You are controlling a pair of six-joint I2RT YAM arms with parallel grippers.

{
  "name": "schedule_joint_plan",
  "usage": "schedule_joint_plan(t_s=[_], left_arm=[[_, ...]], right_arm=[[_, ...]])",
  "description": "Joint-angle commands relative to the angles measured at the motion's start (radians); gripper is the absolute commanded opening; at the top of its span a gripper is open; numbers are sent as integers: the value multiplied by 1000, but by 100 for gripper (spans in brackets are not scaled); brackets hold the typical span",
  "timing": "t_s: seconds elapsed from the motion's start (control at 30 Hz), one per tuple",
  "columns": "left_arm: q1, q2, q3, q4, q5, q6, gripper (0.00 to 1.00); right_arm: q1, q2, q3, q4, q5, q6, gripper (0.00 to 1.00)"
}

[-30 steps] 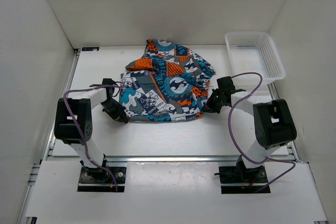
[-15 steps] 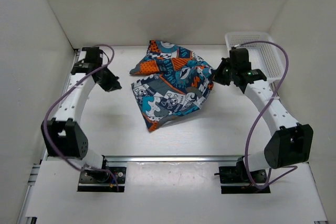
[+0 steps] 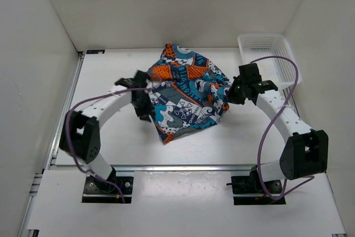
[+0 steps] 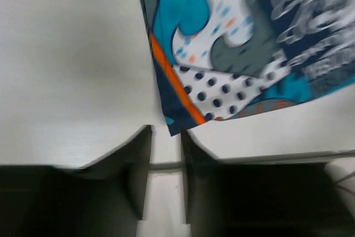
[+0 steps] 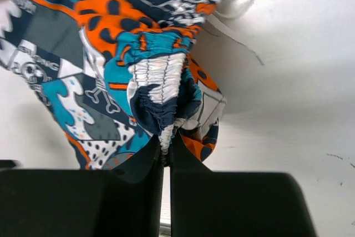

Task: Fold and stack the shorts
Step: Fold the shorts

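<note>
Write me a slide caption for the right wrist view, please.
Right gripper pinching the gathered elastic edge of the printed shorts.

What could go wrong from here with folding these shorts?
The right tool pinches only a bunched bit of waistband on the shorts, which may slip out. The left tool stands slightly open, the cloth corner at its tips ungripped; closing could miss it or push it away.

Top cam fixed, high behind the arm bases [image 3: 102,184], looking down on the whole counter [image 3: 183,151]. Left wrist cam sits close, looking past the left tool [image 4: 166,132] at a corner of the shorts [image 4: 222,54]. Right wrist cam, equally close, past the right tool [image 5: 165,142]. All share the shorts.
</note>
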Motion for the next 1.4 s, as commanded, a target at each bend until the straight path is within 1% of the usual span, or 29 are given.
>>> schedule_joint_plan(t_s=[0.0,0.03,0.07,0.13,0.17,0.23,0.3,0.33,0.4,0.43,0.5,0.53,0.57,0.6,0.63,0.67,0.77,0.8,0.83,0.9,0.97,1.1,1.3,1.37], left_arm=[[-103,17,-71,21,13,-26,43],[-116,26,-83,33,27,-35,51],[-142,26,-108,43,27,-35,55],[-169,37,-117,64,62,-44,69],[-186,53,-131,82,71,-44,80],[-243,104,-131,102,94,-66,85],[-287,151,-122,121,94,-78,85],[-288,199,-105,130,94,-78,83],[-297,234,-91,130,79,-89,75],[-297,262,-76,141,47,-89,64],[-278,288,-47,141,18,-89,51],[-266,299,-47,141,18,-77,39],[-254,299,-37,141,7,-77,11],[-231,299,-37,141,7,-77,10],[-231,287,-37,132,7,-66,10],[-219,240,-28,132,-14,-66,10],[-208,140,10,58,-83,-57,10],[-208,123,21,31,-97,-57,10],[-185,110,45,30,-97,-46,10],[-166,110,73,20,-110,-31,10],[-143,154,123,-12,-110,-19,10],[-143,176,162,-48,-136,-8,10],[-134,81,162,-97,-136,2,10],[-134,44,127,-111,-136,2,10]], right_arm=[[0,-4,-23,10,19,-8,0],[0,-4,-34,10,19,-8,0],[0,-4,-34,10,19,-8,0],[-9,-4,-44,10,19,-18,0],[-9,-4,-44,10,19,-18,0],[-9,-4,-54,19,19,-18,0],[-9,-4,-54,28,19,-18,0],[-9,-4,-54,29,19,-18,0],[-9,-4,-54,29,10,-18,0],[-9,-4,-54,29,10,-18,0],[-9,-4,-54,29,10,-18,0],[-18,-13,-63,29,10,-18,0],[-18,-13,-63,29,10,-28,0],[-18,-13,-63,29,1,-28,0],[-18,-13,-63,29,1,-28,0],[-27,-13,-63,29,1,-39,0],[-27,-13,-54,19,1,-48,0],[-27,-13,-54,19,1,-48,0],[-27,-13,-54,19,1,-48,0],[-27,-13,-43,19,1,-48,0],[-27,-1,-31,19,1,-48,0],[-27,8,-21,19,-8,-48,0],[-36,8,-21,19,-8,-48,0],[-36,8,-21,19,-8,-48,0]])
